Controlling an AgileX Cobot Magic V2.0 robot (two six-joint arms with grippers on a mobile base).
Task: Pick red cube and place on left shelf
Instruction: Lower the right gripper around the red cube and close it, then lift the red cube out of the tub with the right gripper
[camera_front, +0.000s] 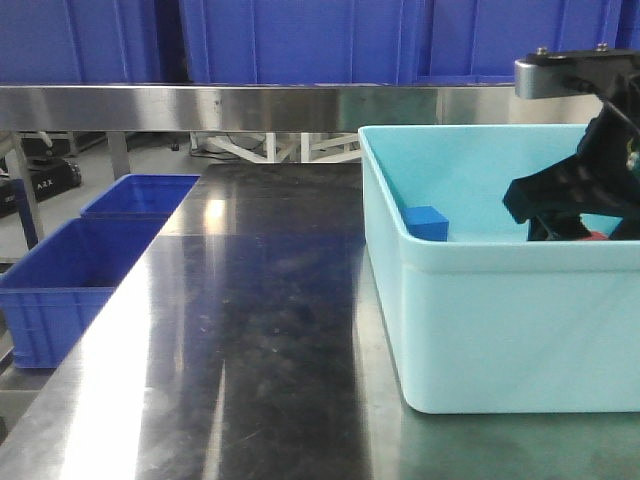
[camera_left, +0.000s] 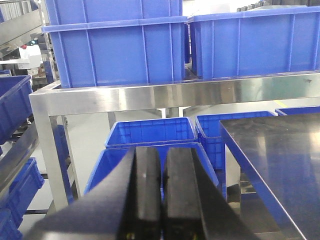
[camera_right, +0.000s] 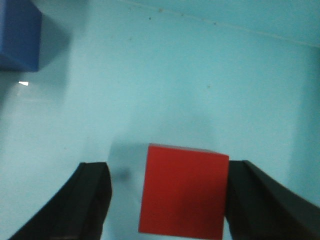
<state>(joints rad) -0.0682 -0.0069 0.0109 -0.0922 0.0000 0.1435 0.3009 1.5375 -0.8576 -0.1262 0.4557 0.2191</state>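
red cube (camera_right: 182, 190) inside bin (camera_right: 200, 75), between spread jaws of right hand (camera_right: 168, 175)

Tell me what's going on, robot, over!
Left gripper shut, nothing held. Right gripper open, fingers either side of red cube on turquoise bin floor. Blue cube off to the side, not blocking.

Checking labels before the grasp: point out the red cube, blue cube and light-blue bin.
red cube (camera_right: 182, 192): right wrist view, middle of its top face.
blue cube (camera_front: 427, 224): front view, its facing side.
light-blue bin (camera_front: 500, 330): front view, near outer wall.
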